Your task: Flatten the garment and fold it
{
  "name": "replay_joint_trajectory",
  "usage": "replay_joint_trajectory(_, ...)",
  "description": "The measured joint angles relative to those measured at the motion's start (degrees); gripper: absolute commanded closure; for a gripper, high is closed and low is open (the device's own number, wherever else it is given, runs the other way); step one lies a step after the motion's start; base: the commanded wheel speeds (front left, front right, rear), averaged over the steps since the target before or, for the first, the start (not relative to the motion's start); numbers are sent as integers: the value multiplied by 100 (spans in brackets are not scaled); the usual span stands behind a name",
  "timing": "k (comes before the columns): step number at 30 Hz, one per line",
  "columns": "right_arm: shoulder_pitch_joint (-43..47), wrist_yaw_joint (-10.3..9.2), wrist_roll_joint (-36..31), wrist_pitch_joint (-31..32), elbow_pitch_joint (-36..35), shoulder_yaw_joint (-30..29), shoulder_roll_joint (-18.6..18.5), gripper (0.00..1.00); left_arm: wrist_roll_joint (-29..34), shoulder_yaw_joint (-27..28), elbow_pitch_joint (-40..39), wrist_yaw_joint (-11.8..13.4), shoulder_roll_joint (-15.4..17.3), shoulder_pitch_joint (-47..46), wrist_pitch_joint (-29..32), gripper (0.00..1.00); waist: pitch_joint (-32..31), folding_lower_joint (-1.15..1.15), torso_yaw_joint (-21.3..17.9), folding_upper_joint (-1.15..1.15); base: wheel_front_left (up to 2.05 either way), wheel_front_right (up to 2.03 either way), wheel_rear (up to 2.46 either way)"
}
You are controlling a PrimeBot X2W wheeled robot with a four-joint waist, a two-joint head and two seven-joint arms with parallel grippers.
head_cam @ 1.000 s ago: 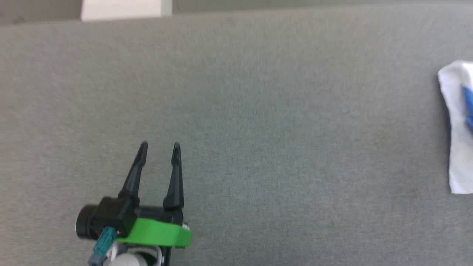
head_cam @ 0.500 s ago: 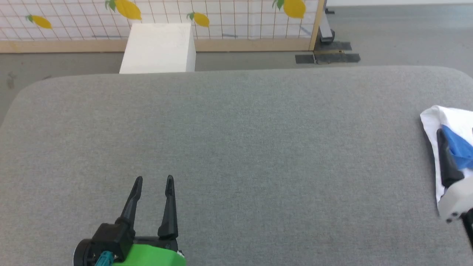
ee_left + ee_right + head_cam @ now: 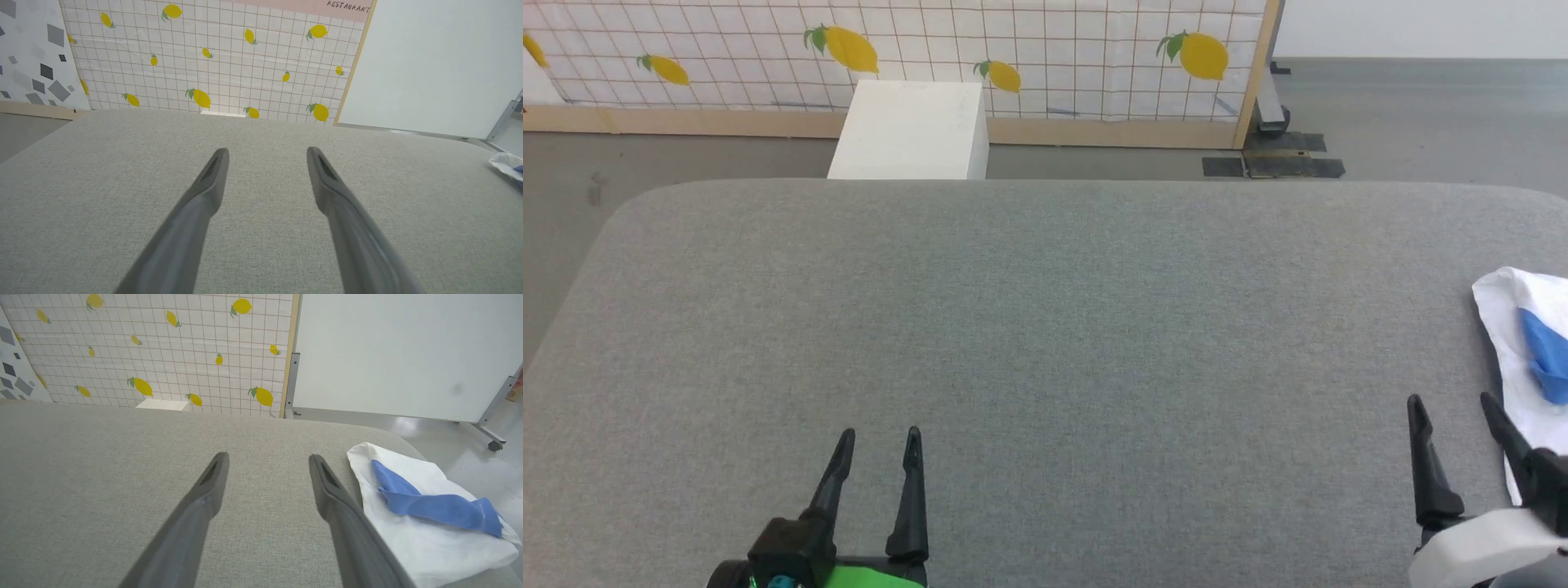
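1. We see our left gripper (image 3: 880,433): two long black fingers (image 3: 909,490) tapering to points, on a black base (image 3: 792,539) with a bright green band (image 3: 874,576) and a teal plug (image 3: 783,582).
2. Our right gripper (image 3: 1451,400) carries matching fingers above a white rounded housing (image 3: 1478,555).
3. Close up, they look matte grey, slotted near the tips.

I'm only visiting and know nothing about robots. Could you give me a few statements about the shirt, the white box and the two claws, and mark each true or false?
1. The garment lies at the right end of the grey padded surface. True.
2. The right gripper is holding the garment. False: its fingers stand apart with nothing between them, beside the garment.
3. The left gripper is open over bare grey surface. True.
4. The white box stands on the padded surface. False: it stands on the floor behind it.
5. The garment is spread flat. False: it is bunched, with a blue part on top.
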Motion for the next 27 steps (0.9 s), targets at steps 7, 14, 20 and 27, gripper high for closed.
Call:
replay_joint_trajectory(7, 156, 0, 200, -498, 532, 137, 9, 0, -3, -99, 199, 0, -9, 107, -51, 0, -120, 0, 58, 0, 0, 0, 0)
replay_joint_trajectory(14, 163, 0, 199, -534, 583, 141, 8, 100, -8, -112, 226, -1, -12, 114, -45, 100, -151, 0, 65, 0, 0, 0, 0)
replay_joint_trajectory(20, 160, 0, 198, -534, 600, 168, 8, 100, 31, -75, 233, -4, -14, 109, 7, 100, -149, 0, 53, 0, 0, 0, 0)
replay_joint_trajectory(27, 140, 1, 191, -534, 637, 220, 8, 100, 102, 15, 256, -25, -38, 87, 71, 100, -147, 0, 38, 0, 0, 0, 0)
